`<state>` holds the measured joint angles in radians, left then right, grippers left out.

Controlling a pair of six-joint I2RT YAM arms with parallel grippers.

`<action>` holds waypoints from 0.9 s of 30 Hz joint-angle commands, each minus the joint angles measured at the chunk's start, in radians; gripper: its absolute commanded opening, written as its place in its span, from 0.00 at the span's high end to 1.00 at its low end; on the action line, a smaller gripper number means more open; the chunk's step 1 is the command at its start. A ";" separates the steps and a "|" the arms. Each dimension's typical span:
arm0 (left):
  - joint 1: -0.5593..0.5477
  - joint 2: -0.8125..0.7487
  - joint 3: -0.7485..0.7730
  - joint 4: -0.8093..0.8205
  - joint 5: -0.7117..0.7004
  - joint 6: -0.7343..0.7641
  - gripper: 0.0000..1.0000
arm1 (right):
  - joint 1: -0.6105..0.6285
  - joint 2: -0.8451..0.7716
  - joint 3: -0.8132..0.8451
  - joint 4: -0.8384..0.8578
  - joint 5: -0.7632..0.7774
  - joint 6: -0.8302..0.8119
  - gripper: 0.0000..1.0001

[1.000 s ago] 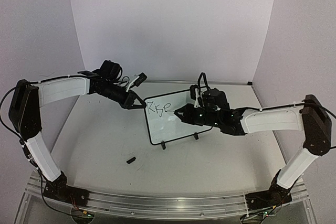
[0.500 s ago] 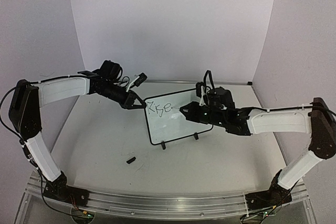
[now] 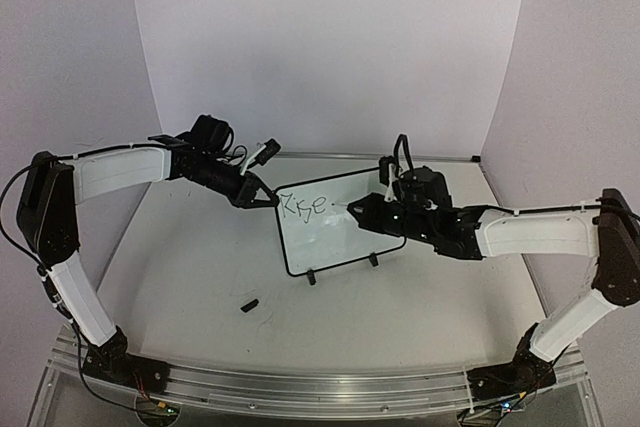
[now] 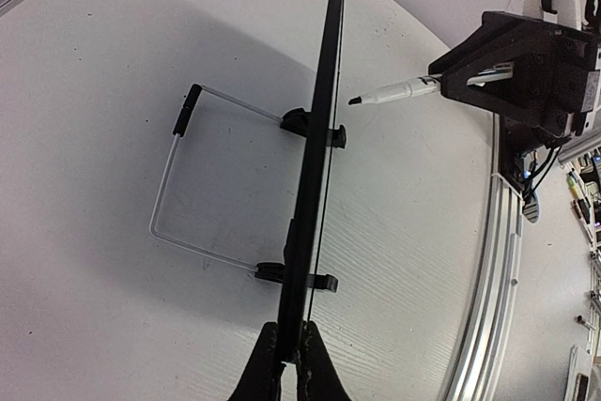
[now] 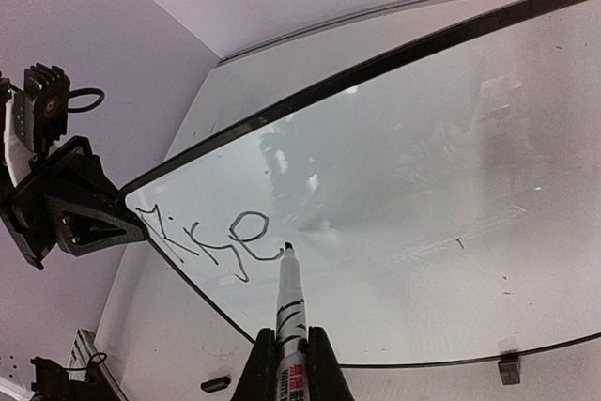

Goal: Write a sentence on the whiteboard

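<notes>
The whiteboard (image 3: 335,232) stands tilted on its two black feet in the middle of the table. My left gripper (image 3: 268,200) is shut on its upper left corner; in the left wrist view the board (image 4: 322,119) runs edge-on out of the pinching fingers (image 4: 268,368). One word of the sentence (image 5: 207,232), roughly "Rise", sits at the board's top left. My right gripper (image 5: 291,363) is shut on a white marker (image 5: 289,302). The marker's tip is just right of the last letter. The left wrist view shows the marker (image 4: 394,92) a small gap off the board.
A small black marker cap (image 3: 249,304) lies on the table in front of the board, left of centre. A wire stand (image 4: 174,185) props the board from behind. An aluminium rail (image 3: 300,387) runs along the near edge, and walls close the back and sides.
My right gripper has shifted slightly right and farther back along the board with the marker. The left gripper and the board have not moved.
</notes>
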<state>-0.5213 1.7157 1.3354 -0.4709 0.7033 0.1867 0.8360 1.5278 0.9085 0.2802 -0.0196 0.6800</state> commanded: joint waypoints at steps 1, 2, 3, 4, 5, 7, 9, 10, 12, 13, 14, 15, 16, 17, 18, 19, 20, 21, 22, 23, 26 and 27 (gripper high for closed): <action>-0.020 0.003 0.004 -0.081 -0.067 0.050 1.00 | -0.004 0.030 0.022 0.004 0.040 0.003 1.00; -0.019 0.004 0.004 -0.082 -0.066 0.050 1.00 | -0.004 0.032 0.025 0.001 0.045 0.003 1.00; -0.019 0.004 0.004 -0.082 -0.065 0.050 1.00 | -0.004 0.035 0.028 -0.002 0.049 0.003 1.00; -0.019 0.004 0.005 -0.082 -0.064 0.050 1.00 | -0.004 0.038 0.031 -0.006 0.053 0.003 1.00; -0.018 0.004 0.006 -0.082 -0.064 0.050 1.00 | -0.004 0.040 0.033 -0.009 0.056 0.003 1.00; -0.019 0.004 0.005 -0.082 -0.065 0.050 1.00 | -0.004 0.043 0.034 -0.012 0.062 0.005 1.00; -0.018 0.004 0.005 -0.081 -0.065 0.050 1.00 | -0.004 0.045 0.035 -0.017 0.065 0.005 1.00; -0.018 0.004 0.005 -0.081 -0.065 0.050 1.00 | -0.004 0.046 0.035 -0.019 0.067 0.004 1.00; -0.019 0.006 0.005 -0.082 -0.065 0.050 1.00 | -0.004 0.046 0.036 -0.026 0.066 0.007 1.00; -0.019 0.006 0.005 -0.082 -0.065 0.050 1.00 | -0.004 0.045 0.035 -0.030 0.066 0.007 1.00; -0.019 0.007 0.005 -0.083 -0.065 0.050 1.00 | -0.004 0.044 0.032 -0.032 0.066 0.009 1.00; -0.019 0.007 0.006 -0.082 -0.064 0.050 1.00 | -0.004 0.043 0.029 -0.035 0.065 0.010 1.00; -0.019 0.007 0.006 -0.082 -0.064 0.050 1.00 | -0.004 0.042 0.027 -0.037 0.064 0.013 1.00; -0.019 0.007 0.005 -0.082 -0.064 0.051 1.00 | -0.003 0.043 0.025 -0.039 0.062 0.016 1.00; -0.019 0.007 0.005 -0.082 -0.064 0.051 1.00 | -0.004 0.044 0.023 -0.041 0.060 0.017 1.00; -0.019 0.007 0.005 -0.082 -0.064 0.051 1.00 | -0.004 0.046 0.021 -0.043 0.057 0.019 1.00; -0.019 0.007 0.006 -0.082 -0.064 0.050 1.00 | -0.004 0.049 0.021 -0.045 0.052 0.021 1.00; -0.020 0.007 0.007 -0.081 -0.064 0.050 1.00 | -0.004 0.054 0.021 -0.045 0.046 0.023 1.00; -0.020 0.007 0.006 -0.082 -0.064 0.050 1.00 | -0.004 0.056 0.021 -0.045 0.041 0.025 1.00; -0.020 0.007 0.005 -0.082 -0.064 0.050 1.00 | -0.004 0.057 0.021 -0.045 0.038 0.025 1.00; -0.020 0.006 0.005 -0.082 -0.065 0.051 1.00 | -0.004 0.051 0.021 -0.045 0.034 0.024 1.00; -0.020 0.006 0.006 -0.082 -0.065 0.051 1.00 | -0.005 0.047 0.021 -0.045 0.033 0.023 1.00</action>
<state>-0.5232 1.7157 1.3376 -0.4721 0.7021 0.1867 0.8364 1.5669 0.9089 0.2560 0.0050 0.6937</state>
